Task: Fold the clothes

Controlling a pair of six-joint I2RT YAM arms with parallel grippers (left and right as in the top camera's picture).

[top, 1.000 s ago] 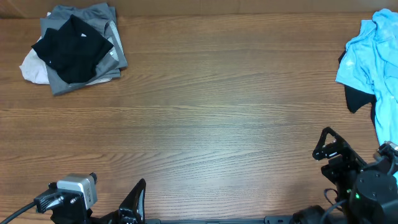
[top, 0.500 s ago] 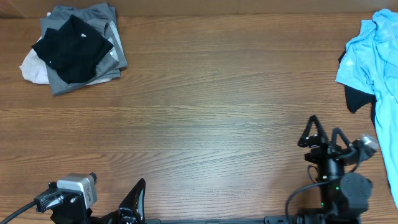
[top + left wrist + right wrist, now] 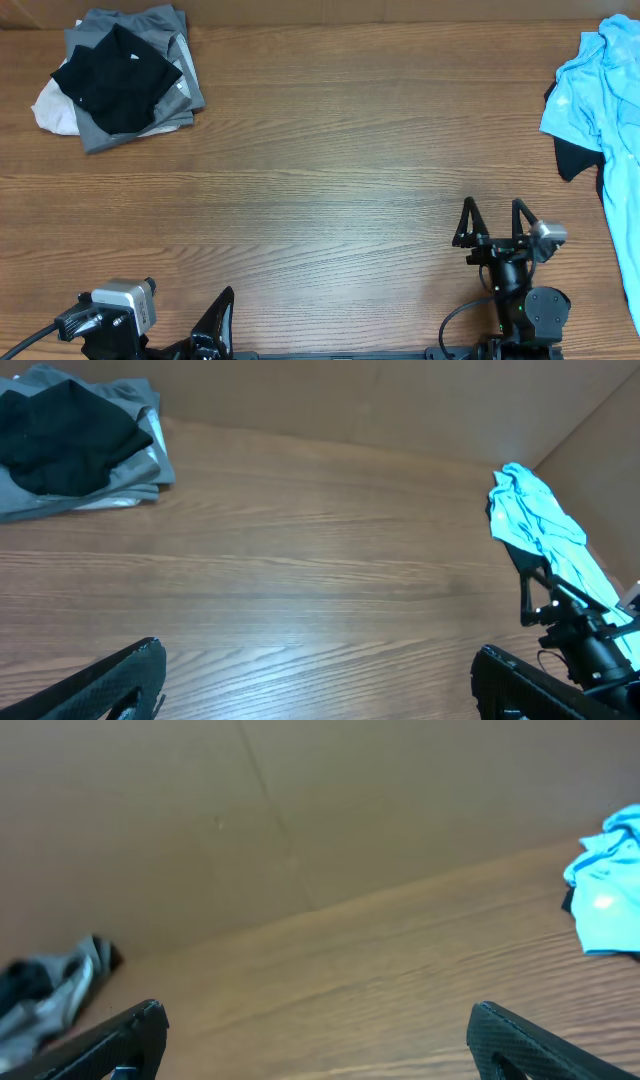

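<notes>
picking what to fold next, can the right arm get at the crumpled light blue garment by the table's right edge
Probably yes: the open, empty right end effector has only bare wooden table between it and the crumpled light blue fabric garment.

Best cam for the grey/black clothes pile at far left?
Overhead: the clothes pile sits whole in frame, black piece on grey, white edge showing. Left wrist crops it at the top-left corner. Right wrist catches only a blurred sliver, lower left.
</notes>
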